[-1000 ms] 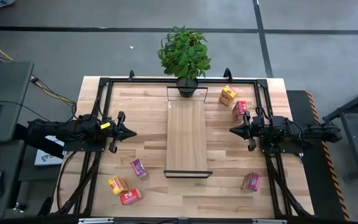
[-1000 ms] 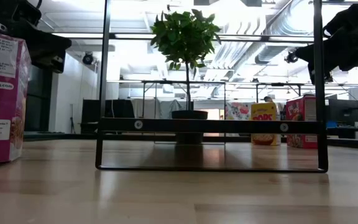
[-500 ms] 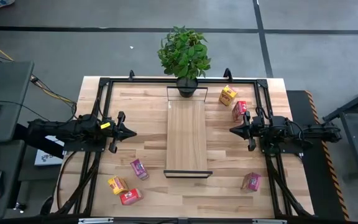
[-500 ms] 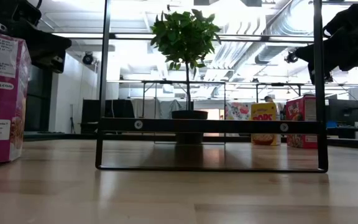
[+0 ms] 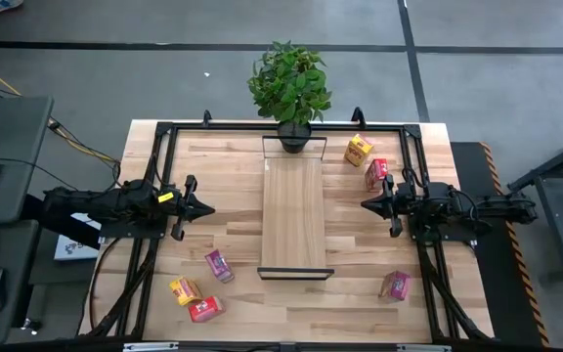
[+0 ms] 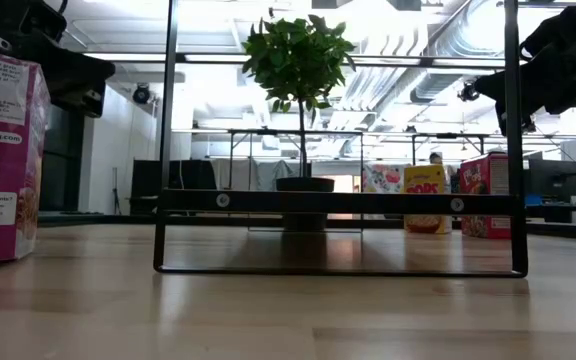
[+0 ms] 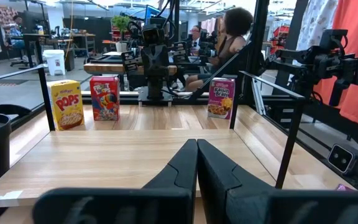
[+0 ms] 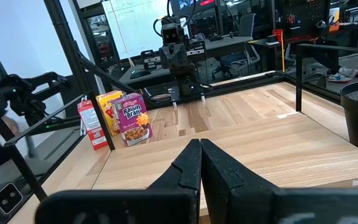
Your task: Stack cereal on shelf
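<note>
High view first: at the near edge of the tabletop, by my left corner, I see three cereal boxes grouped close together, a red box, a yellow box and a pink box. Toward the near right corner a second pink box lies alone.

The shelf runs down the middle of the tabletop from near to far, its light-wood board bare, with a thin black frame at each end.

Level with its middle I have both arms hovering on either side. The left end effector points at the shelf with its fingers pressed together, holding nothing. The right end effector mirrors it from the other side, fingers likewise together and empty; both wrist views show the dark fingers meeting.

Further back, near the far right corner, a second red box stands just beside a second yellow box. At the far edge, at the end of the shelf, sits a potted plant.
</note>
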